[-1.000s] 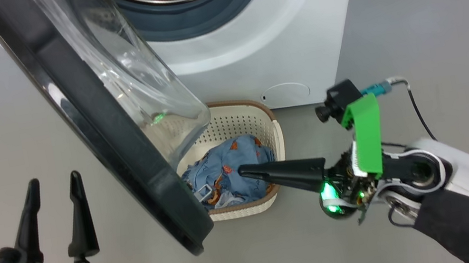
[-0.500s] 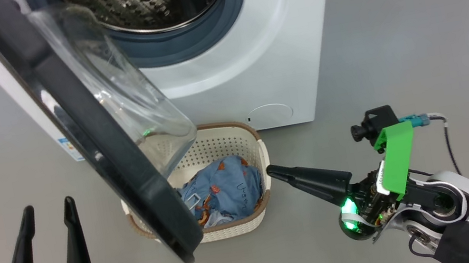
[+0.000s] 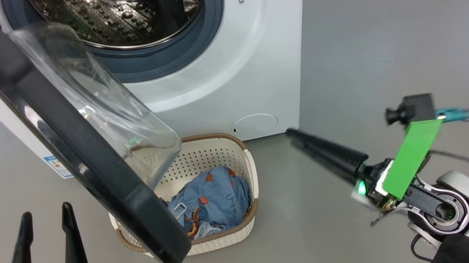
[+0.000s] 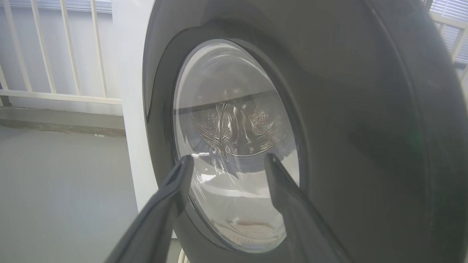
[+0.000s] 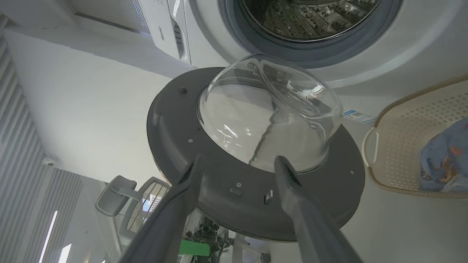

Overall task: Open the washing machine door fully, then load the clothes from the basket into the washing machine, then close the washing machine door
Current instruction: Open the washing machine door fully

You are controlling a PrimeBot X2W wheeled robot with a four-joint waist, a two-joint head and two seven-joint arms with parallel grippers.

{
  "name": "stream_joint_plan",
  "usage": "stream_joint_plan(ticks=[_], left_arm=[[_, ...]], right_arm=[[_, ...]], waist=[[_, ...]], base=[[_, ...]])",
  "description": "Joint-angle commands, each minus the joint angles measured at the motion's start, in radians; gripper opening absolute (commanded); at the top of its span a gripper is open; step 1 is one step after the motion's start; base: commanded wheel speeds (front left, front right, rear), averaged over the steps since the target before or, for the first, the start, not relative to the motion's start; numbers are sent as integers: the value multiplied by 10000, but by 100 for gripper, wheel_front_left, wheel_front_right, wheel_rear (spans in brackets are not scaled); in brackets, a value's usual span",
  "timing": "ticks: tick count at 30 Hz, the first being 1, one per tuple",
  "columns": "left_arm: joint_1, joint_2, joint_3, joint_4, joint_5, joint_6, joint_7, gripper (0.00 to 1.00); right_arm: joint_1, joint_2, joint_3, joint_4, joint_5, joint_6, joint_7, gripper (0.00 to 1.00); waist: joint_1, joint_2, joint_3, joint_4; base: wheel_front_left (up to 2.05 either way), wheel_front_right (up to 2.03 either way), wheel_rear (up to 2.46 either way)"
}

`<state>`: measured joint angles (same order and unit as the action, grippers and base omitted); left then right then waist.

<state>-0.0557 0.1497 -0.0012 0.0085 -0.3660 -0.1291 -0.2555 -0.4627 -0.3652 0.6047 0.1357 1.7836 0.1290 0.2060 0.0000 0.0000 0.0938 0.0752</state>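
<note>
The white washing machine (image 3: 226, 84) stands ahead with its steel drum (image 3: 121, 11) exposed. Its washing machine door (image 3: 68, 146), black rim and clear glass bowl (image 3: 101, 111), hangs swung out to the left, partly over the cream basket (image 3: 214, 152). The light blue clothes (image 3: 212, 198) lie inside the basket. My right gripper (image 3: 295, 135) hovers to the right of the basket and holds nothing; in the right wrist view my right gripper (image 5: 238, 160) is open and faces the door's inner side (image 5: 175, 120). My left gripper (image 3: 42, 218) stands open at the lower left, before the door's outer face (image 4: 365, 109).
Grey floor (image 3: 390, 27) spreads to the right of the machine and in front of the basket. A white railing (image 4: 55, 54) runs behind the machine's left side. An office chair (image 5: 120, 190) shows beyond the door in the right wrist view.
My right gripper has drawn back from above the basket to the right and opened, with the clothes left inside. The head camera has tilted, so more of the drum shows.
</note>
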Motion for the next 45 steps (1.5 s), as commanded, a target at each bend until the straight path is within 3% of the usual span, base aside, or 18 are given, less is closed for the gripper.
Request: stream_joint_plan(ticks=[1, 6, 15, 21, 27, 33, 39, 45], left_arm=[[-78, 214, 389, -257, 121, -16, -63, 100], [-52, 223, 414, -260, 136, -16, -63, 100], [-44, 230, 308, -243, 131, -16, -63, 100], [-14, 248, 320, -256, 136, -16, -63, 100], [-26, 245, 334, -266, 154, -16, -63, 100], [-16, 209, 337, -258, 167, -16, -63, 100], [-7, 176, 350, -275, 185, -16, -63, 100], [39, 169, 396, -281, 183, -16, -63, 100]], right_arm=[[30, 41, -29, -203, -388, 17, -267, 100], [-164, 257, -276, 344, -2776, 17, -2686, 100], [-480, 284, 107, 1153, -4464, 17, -4412, 100], [-568, 459, -645, 1658, -6093, 17, -4669, 100], [-99, 1397, -3173, 1284, -9616, 17, -4675, 100], [578, 2181, -4188, 560, -12241, 17, -4676, 100], [1298, 2522, -4699, -65, -13756, 17, -4677, 100], [1957, 2759, -4987, -362, -14360, 17, -4677, 100]], waist=[[0, 0, -7, -3], [0, 0, -23, -23], [0, 0, -90, -54], [0, 0, -118, -110], [0, 0, -119, -157], [0, 0, -147, -183], [0, 0, -177, -186], [0, 0, -199, -232]], base=[[0, 0, 0], [0, 0, 0], [0, 0, 0], [0, 0, 0], [0, 0, 0], [0, 0, 0], [0, 0, 0], [0, 0, 0]])
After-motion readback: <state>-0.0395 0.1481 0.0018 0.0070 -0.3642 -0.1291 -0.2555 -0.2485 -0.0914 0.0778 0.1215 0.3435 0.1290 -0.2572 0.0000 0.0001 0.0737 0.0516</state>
